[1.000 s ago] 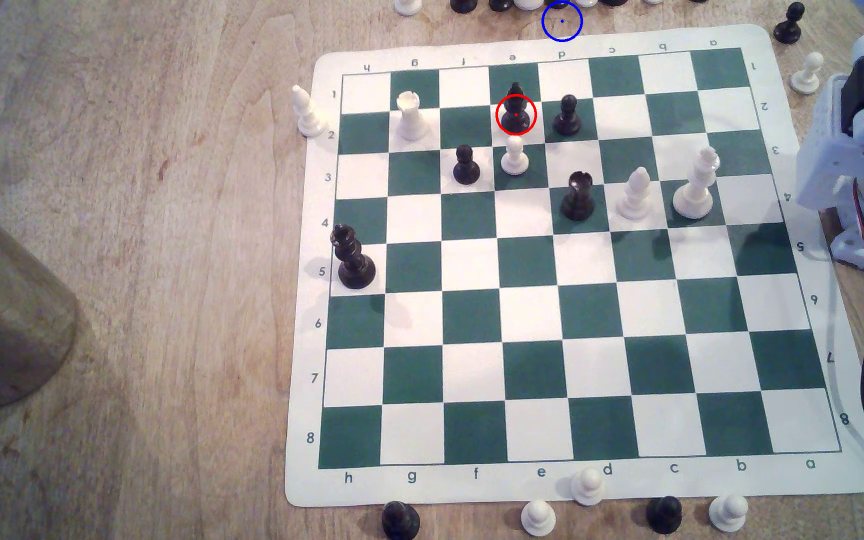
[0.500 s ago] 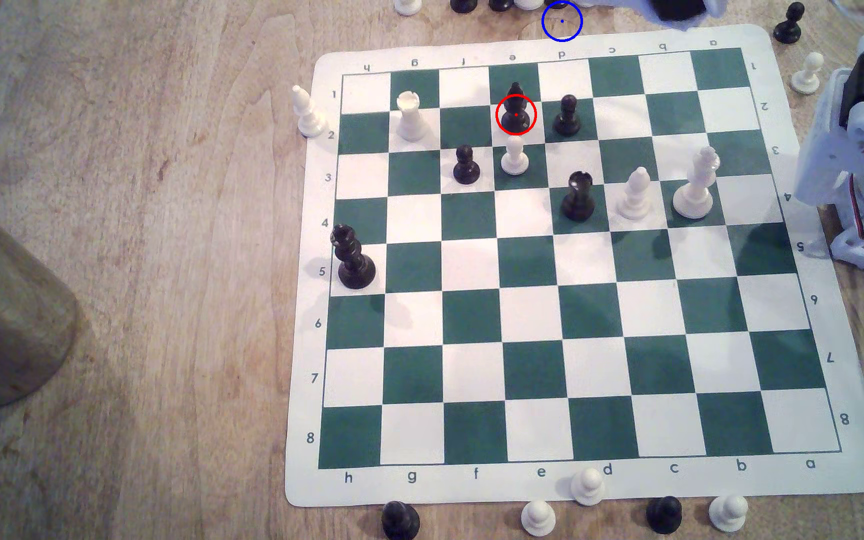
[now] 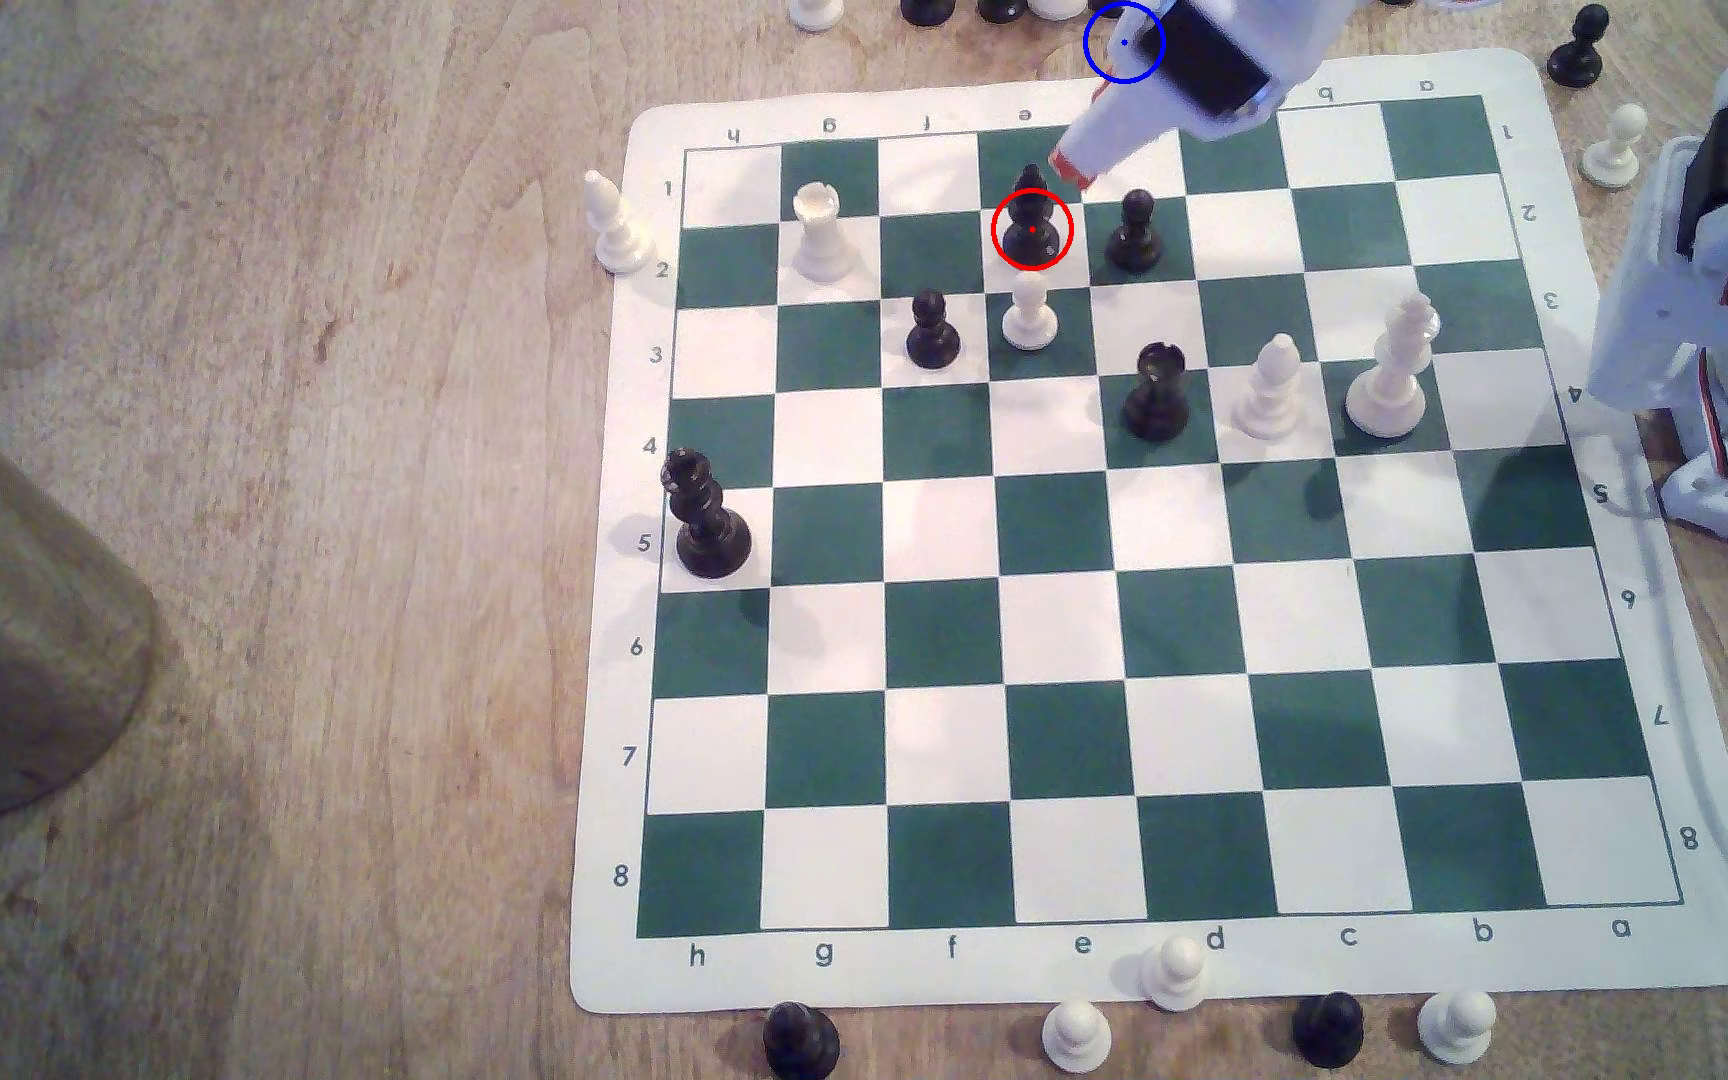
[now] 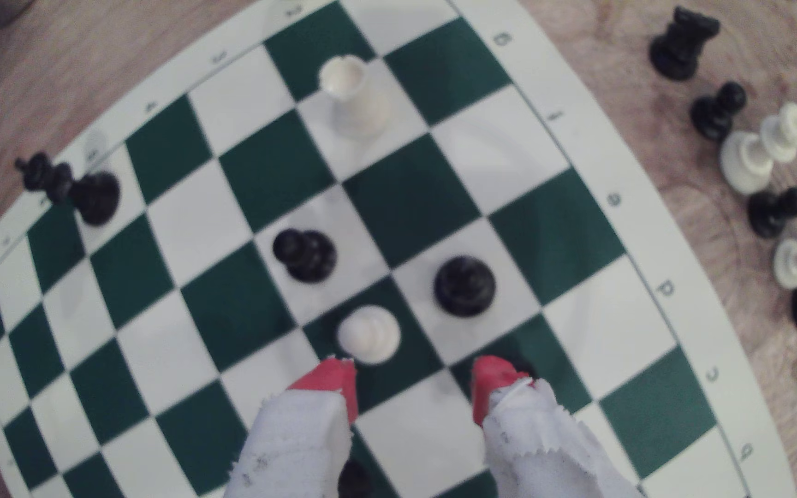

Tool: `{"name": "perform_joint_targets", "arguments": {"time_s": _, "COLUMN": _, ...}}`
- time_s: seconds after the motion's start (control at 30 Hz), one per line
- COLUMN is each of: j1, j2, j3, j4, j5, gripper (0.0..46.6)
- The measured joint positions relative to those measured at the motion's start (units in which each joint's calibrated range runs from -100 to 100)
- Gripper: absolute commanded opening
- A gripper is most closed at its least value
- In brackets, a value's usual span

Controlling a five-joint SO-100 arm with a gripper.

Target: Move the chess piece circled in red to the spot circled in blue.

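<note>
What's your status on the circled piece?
Gripper open, jaws empty, above the board. Black bishop standing in its red ring, ungrasped. Black pawn and white pawn crowd it.

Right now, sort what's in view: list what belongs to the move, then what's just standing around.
Part of the job:
- black bishop in the red ring
- blue ring on the bare wood
- tool, open, near the bishop

Just lying about:
- white pawn below the bishop
- black pawn beside it
- white rook
- black rook
- black king
</note>
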Motion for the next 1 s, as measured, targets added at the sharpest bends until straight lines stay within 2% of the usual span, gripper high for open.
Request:
{"name": "perform_joint_targets", "arguments": {"time_s": 0.17, "j1": 0.15, "j2": 3.52, "j3": -0.18, "j4": -2.31, "j5": -0.29, "gripper": 16.5}}
{"name": "perform_joint_targets", "arguments": {"time_s": 0.4, "j1": 1.18, "j2": 8.8, "j3": -0.45, "j4": -4.7, "j5": -0.29, "gripper": 14.9}}
{"name": "perform_joint_targets", "arguments": {"time_s": 1.0, "j1": 2.43, "j2": 18.77, "j3": -6.06, "j4": -8.13, "j5": -0.29, "gripper": 15.7}}
